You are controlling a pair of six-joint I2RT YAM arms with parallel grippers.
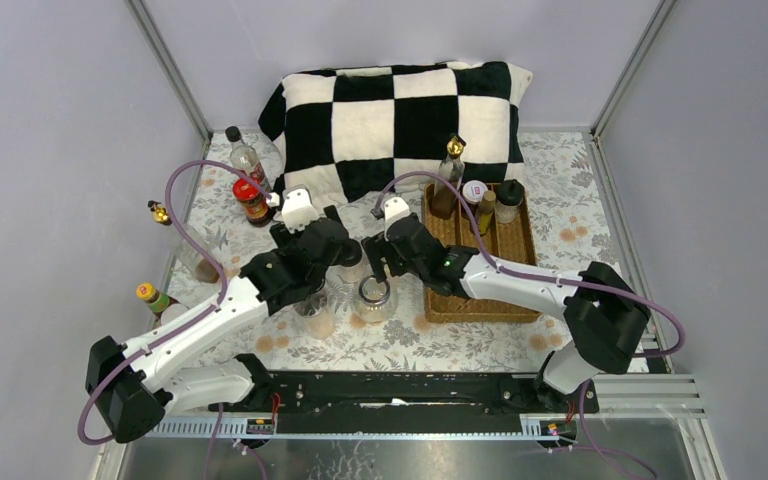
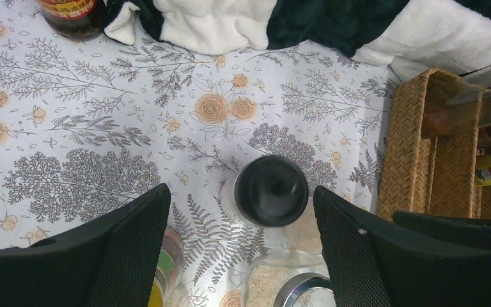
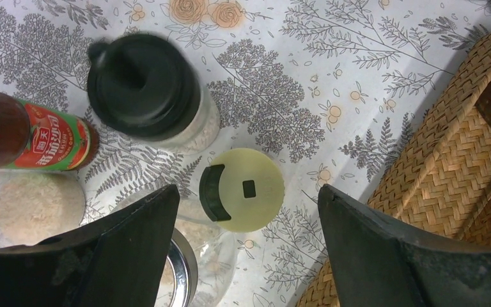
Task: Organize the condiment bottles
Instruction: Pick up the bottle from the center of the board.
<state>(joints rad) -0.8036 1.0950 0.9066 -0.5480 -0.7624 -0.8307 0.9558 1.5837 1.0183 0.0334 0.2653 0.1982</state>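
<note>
Both end effectors have their fingers spread wide, clamped on nothing. The left end effector (image 2: 241, 192) hangs over a black-capped jar (image 2: 272, 190) that stands upright on the flowered bench (image 2: 89, 121), low in the middle of its wrist view. The right end effector (image 3: 248, 190) hangs over a yellow-capped jar (image 3: 243, 188), with a red-labelled bottle (image 3: 35, 137) at the left edge of that view and the wicker tray (image 3: 460, 160) at the right. In the top view a tall gold-topped bottle (image 1: 448, 172) and smaller bottles (image 1: 508, 200) stand at the upper end of the tray, right of centre. A red-capped jar (image 1: 252, 200) stands upper left, near the chequered pillow (image 1: 400, 110).
</note>
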